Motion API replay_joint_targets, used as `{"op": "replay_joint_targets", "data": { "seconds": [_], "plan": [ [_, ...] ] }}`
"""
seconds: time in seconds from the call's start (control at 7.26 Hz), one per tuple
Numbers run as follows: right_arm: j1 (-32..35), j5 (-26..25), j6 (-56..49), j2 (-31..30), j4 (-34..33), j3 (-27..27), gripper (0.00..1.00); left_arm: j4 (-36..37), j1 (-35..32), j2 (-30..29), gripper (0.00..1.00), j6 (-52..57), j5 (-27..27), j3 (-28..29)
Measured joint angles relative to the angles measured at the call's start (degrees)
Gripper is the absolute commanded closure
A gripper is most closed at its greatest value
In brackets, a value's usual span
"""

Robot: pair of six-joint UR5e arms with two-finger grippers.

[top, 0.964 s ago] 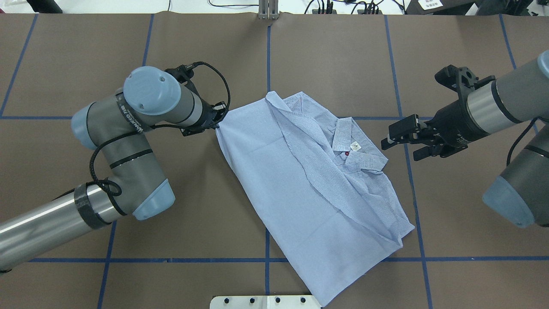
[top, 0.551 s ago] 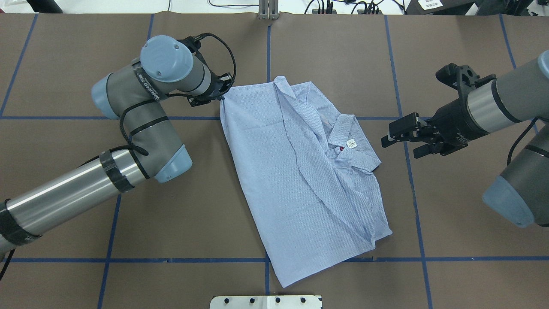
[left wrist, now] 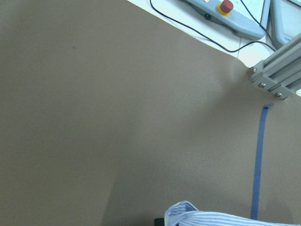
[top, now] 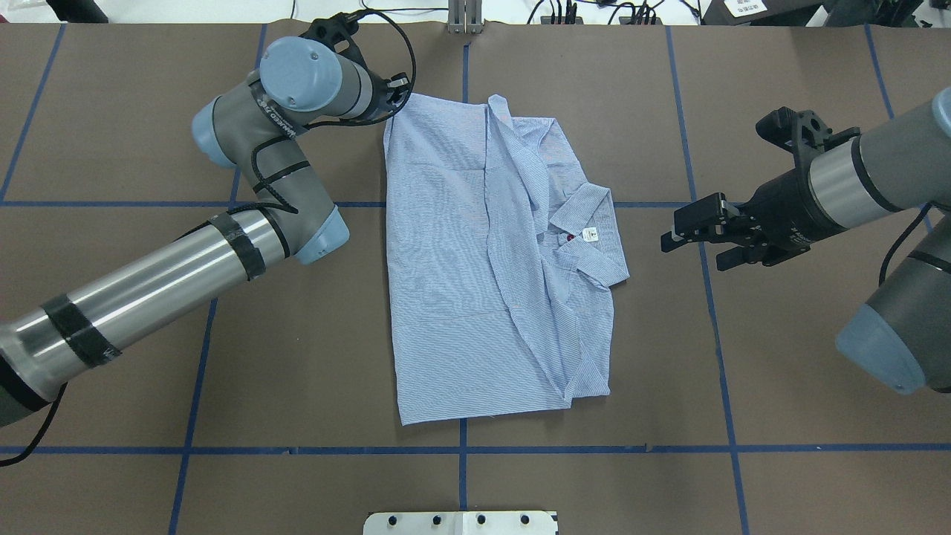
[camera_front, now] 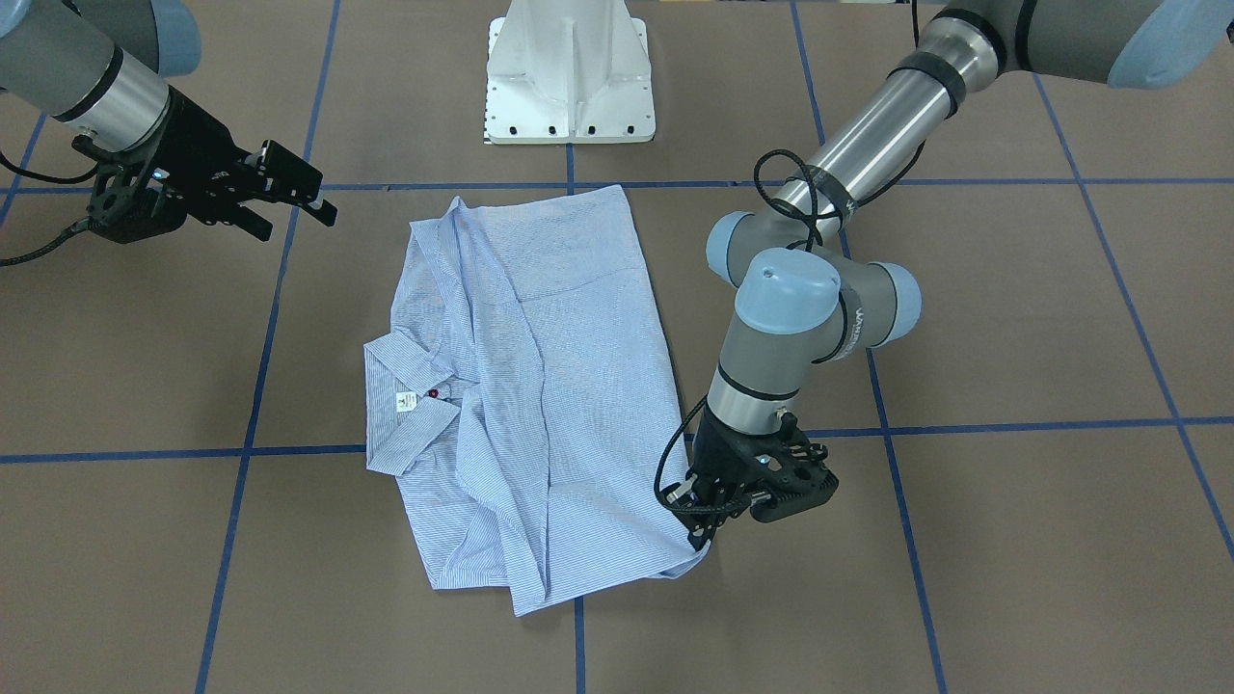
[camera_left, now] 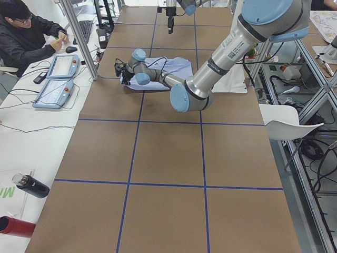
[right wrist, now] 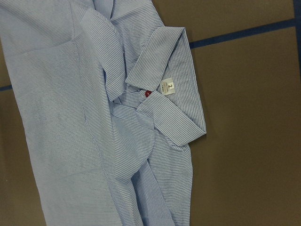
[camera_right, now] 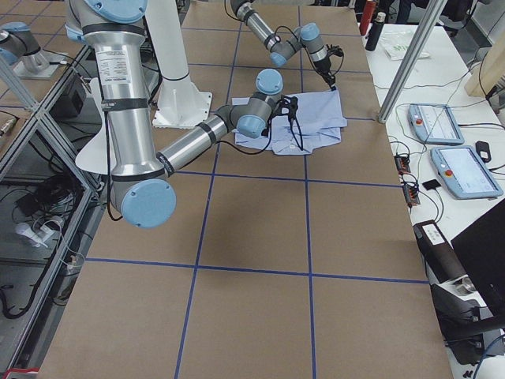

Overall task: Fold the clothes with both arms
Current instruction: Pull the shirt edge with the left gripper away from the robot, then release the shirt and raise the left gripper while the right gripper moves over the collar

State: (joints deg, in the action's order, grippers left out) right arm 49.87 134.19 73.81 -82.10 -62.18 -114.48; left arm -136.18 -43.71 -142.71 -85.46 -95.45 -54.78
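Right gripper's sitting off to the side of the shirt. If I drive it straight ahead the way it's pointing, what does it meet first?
Most likely the collar of the shirt: the right gripper aims at it across the table. Its height is unclear, so it might pass over.

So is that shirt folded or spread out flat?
Partly folded. The shirt lies as a narrow panel, one side lapped over the front, collar and neck label showing. The left tool pinches one corner.

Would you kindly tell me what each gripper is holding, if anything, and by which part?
The left gripper pinches the shirt by its far left corner; the right gripper is open and holds nothing.
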Motion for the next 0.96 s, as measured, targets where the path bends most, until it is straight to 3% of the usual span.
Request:
{"op": "replay_joint_targets", "data": {
  "seconds": [0.14, 0.28, 0.41, 0.69, 0.96],
  "plan": [
    [-0.1, -0.6, 0.0, 0.0, 0.0, -0.1, 0.0, -1.9, 0.1, -1.5, 1.0, 0.4, 0.4, 2.2],
    [-0.2, -1.2, -0.1, 0.0, 0.0, -0.1, 0.0, -3.4, 0.1, -2.1, 0.14, 0.5, 0.5, 3.1],
    [-0.3, -1.8, -0.1, 0.0, 0.0, -0.1, 0.0, -4.1, 0.1, -2.3, 0.0, 0.6, 0.6, 3.4],
    [-0.8, -3.2, -0.4, 0.4, -0.1, 0.0, 0.0, -3.6, -0.3, -2.3, 0.0, 2.2, 0.1, 1.9],
    [-2.5, -6.4, -0.7, 3.1, -0.6, 1.0, 0.0, 4.6, -2.4, 0.2, 0.0, 3.3, -5.0, -7.6]
  ]
}}
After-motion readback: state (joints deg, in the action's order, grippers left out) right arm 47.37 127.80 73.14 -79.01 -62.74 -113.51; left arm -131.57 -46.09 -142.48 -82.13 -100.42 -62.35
